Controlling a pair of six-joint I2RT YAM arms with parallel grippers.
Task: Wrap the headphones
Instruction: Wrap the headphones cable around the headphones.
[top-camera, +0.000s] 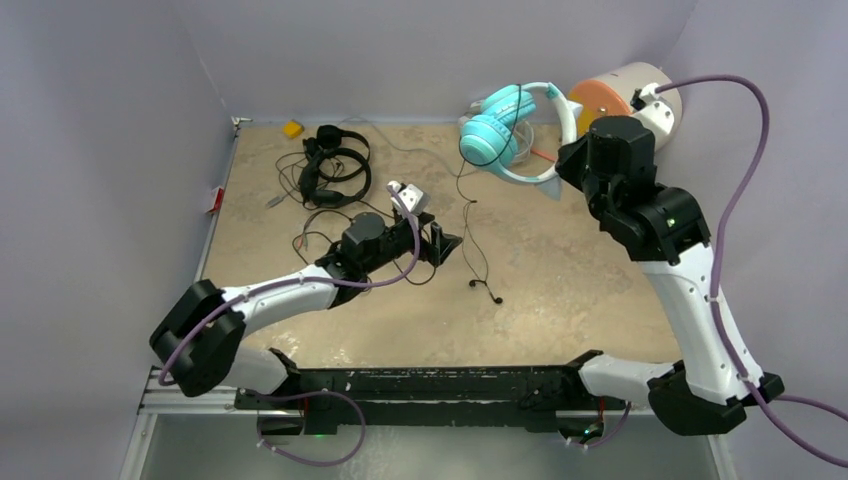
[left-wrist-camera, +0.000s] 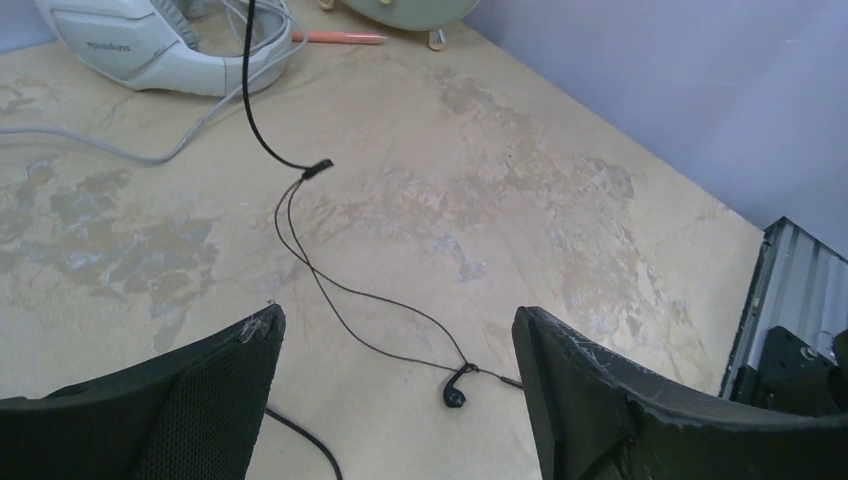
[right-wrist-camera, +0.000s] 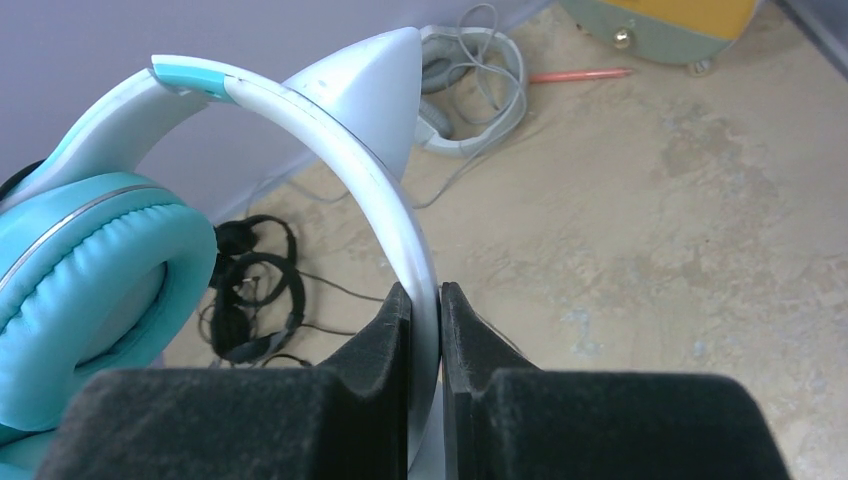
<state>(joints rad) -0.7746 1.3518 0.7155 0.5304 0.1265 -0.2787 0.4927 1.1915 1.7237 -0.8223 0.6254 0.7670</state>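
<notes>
Barely started, I'd say. Above the tabletop (top-camera: 560, 300), the right gripper (right-wrist-camera: 426, 310) is clamped on the white band of the teal headphones (top-camera: 495, 130), holding them in the air at the far right, and the black pairs (top-camera: 335, 165) sit tangled at the far left. The black cord (left-wrist-camera: 247, 80) hanging from the teal pair trails loose across the tabletop with a loop in it, and the left gripper (left-wrist-camera: 397, 330) sits low over its tail end, spread open and holding nothing.

Right claw (top-camera: 556, 172) grips teal headphones (top-camera: 495, 132) by their band. Their black cord (top-camera: 466, 215) dangles just beside the left claw (top-camera: 445, 243).
</notes>
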